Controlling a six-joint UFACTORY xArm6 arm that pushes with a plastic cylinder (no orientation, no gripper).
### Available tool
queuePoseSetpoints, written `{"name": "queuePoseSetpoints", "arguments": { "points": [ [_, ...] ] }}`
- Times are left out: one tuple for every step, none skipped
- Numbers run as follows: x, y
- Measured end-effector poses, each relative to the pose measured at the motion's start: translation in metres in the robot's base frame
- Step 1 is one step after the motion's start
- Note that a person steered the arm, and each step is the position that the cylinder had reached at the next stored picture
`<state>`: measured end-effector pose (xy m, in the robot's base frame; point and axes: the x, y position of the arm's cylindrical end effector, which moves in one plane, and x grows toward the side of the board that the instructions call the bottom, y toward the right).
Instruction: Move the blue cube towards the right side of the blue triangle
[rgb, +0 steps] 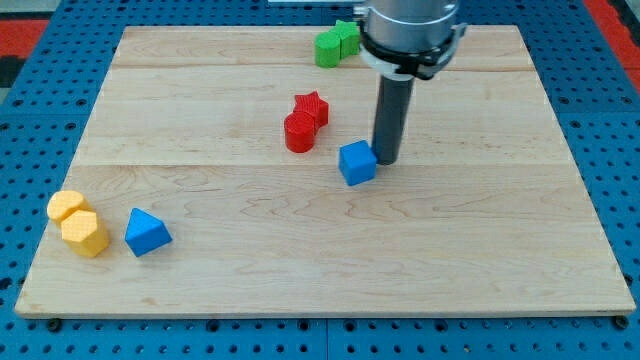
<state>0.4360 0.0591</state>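
The blue cube (357, 163) lies near the middle of the wooden board (320, 260). My tip (386, 160) stands right beside the cube's right upper side, touching or nearly touching it. The blue triangle (147, 232) lies far off at the view's lower left, near the yellow blocks. The rod comes down from the arm's body at the view's top.
A red cylinder (299, 132) and a red star (312, 107) sit just up and left of the cube. Two green blocks (336, 43) lie at the top edge. Two yellow blocks (78, 222) lie left of the blue triangle.
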Motion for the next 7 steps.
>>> {"name": "queuePoseSetpoints", "arguments": {
  "points": [
    [0.002,-0.030],
    [0.009,-0.068],
    [0.016,-0.104],
    [0.023,-0.135],
    [0.029,-0.156],
    [0.029,-0.139],
    [0.030,-0.120]
  ]
}}
